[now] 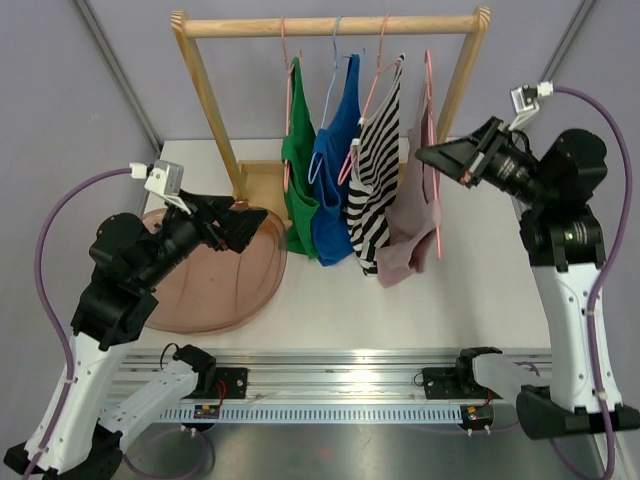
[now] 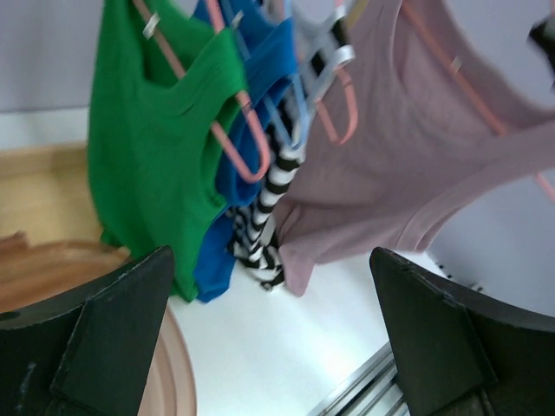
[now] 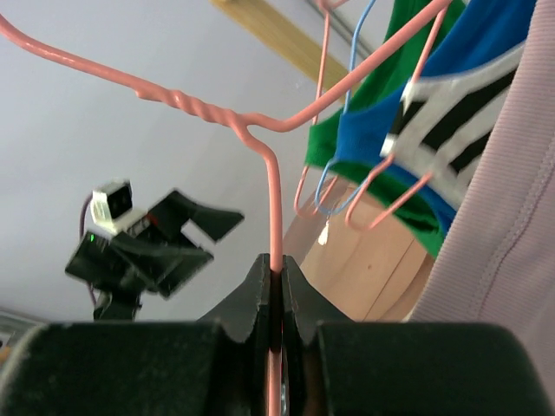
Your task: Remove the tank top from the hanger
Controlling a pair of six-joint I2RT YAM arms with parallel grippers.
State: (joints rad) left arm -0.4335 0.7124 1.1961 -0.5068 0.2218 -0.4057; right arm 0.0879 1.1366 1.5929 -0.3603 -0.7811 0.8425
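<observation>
Pink wire of the hanger (image 3: pixel 274 217) is clamped in the jaws of the right gripper (image 3: pixel 276 270); the mauve tank top (image 1: pixel 410 230) is hung on it at the right end of the rack (image 1: pixel 330 25). The jaws of the left gripper (image 1: pixel 252 221) are held released above the tray (image 1: pixel 225 295).

text: none readable in any view | pink hanger (image 3: pixel 274 199) clamped in right gripper (image 3: pixel 276 279): bare wire, no marking | mauve tank top (image 3: pixel 512 217) just beside that gripper: no print or tag legible | brands, numbers, signs: none legible

Pale lilac-grey walls (image 1: pixel 60 100) behind a white table (image 1: pixel 470 295), under soft even light
</observation>
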